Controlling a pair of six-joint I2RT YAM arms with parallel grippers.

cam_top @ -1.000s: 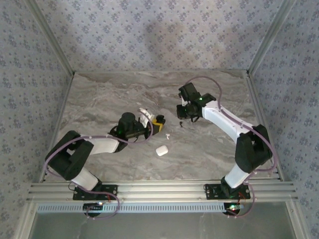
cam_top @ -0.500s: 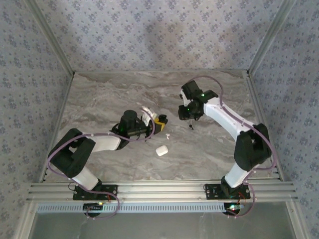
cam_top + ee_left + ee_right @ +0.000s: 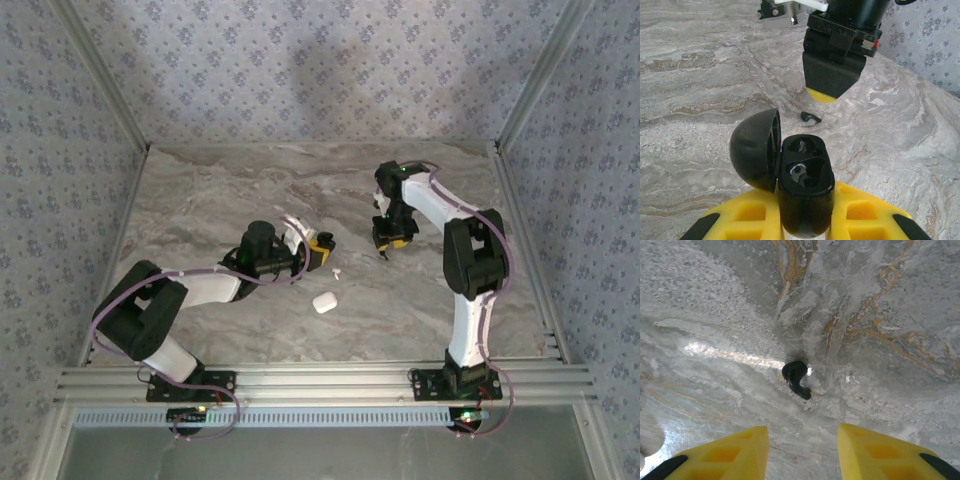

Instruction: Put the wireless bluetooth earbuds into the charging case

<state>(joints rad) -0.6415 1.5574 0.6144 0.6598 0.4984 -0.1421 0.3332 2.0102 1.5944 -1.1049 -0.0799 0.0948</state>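
Note:
My left gripper (image 3: 805, 217) is shut on a black charging case (image 3: 805, 170), held upright with its lid (image 3: 755, 150) swung open to the left. Both of its pockets look empty. A small black earbud (image 3: 796, 377) lies on the marble just beyond it, also seen from the left wrist as the black earbud (image 3: 810, 118). My right gripper (image 3: 802, 450) hangs open right over that earbud with nothing between its yellow fingers (image 3: 730, 452). From above, the right gripper (image 3: 387, 243) points down at the table.
A glossy white case (image 3: 324, 302) lies shut on the table near the front, and a tiny white earbud (image 3: 336, 271) lies between it and the left gripper. Patterned walls and metal rails enclose the marble table (image 3: 220, 190).
The right arm has folded in and swung its gripper down over the black earbud, its fingers spreading wider. The left gripper and the case have stayed in place.

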